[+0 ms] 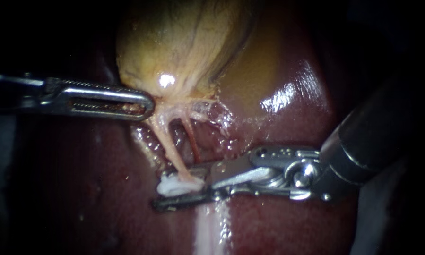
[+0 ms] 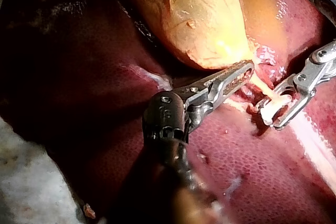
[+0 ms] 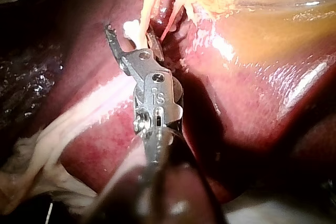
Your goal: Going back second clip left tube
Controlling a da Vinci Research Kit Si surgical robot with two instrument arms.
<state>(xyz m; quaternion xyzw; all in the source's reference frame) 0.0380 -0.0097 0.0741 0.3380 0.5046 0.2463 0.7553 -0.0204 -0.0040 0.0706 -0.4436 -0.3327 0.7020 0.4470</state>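
Right instrument (image 1: 175, 191): jaws spread with a clear gap, straddling the white clip (image 1: 181, 184). The clip sits low on the left tube (image 1: 170, 150), the pale one just beside the thin red tube (image 1: 192, 141). Left instrument (image 1: 143, 105): jaws pressed together, pinching the gallbladder (image 1: 174, 42) at its lower edge.

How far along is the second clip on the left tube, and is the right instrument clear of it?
Done: a white clip sits on the pale left tube, below the yellow gallbladder. In hand: the right instrument, silver with a dark shaft, has its jaws open around that clip, not yet withdrawn. Left: draw it clear over the dark red liver. One clip or two there, I cannot tell.
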